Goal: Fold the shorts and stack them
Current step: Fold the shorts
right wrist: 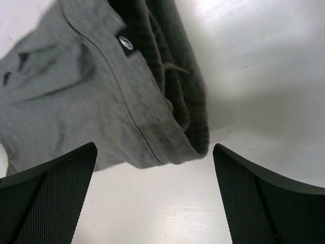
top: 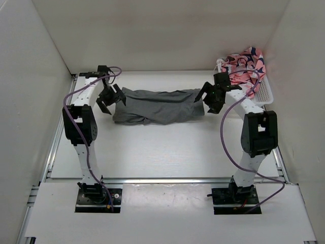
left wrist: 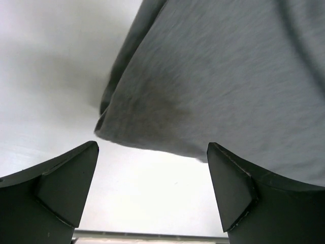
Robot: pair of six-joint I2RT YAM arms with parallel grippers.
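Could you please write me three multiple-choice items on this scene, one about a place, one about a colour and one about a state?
1. Where are the shorts?
A. lifted off the surface
B. lying on the table
C. draped over an arm base

2. What colour is the cloth in the basket?
A. plain grey
B. pink with dark and white patterning
C. green

3. How do the left pincer and the right pincer stand?
A. both open, holding nothing
B. both shut on the shorts
C. one open, one shut

Answers:
1 B, the grey fabric rests flat on the white top.
2 B, the top view shows the pink print.
3 A, each wrist view shows its fingers wide apart, with the fabric beyond them.
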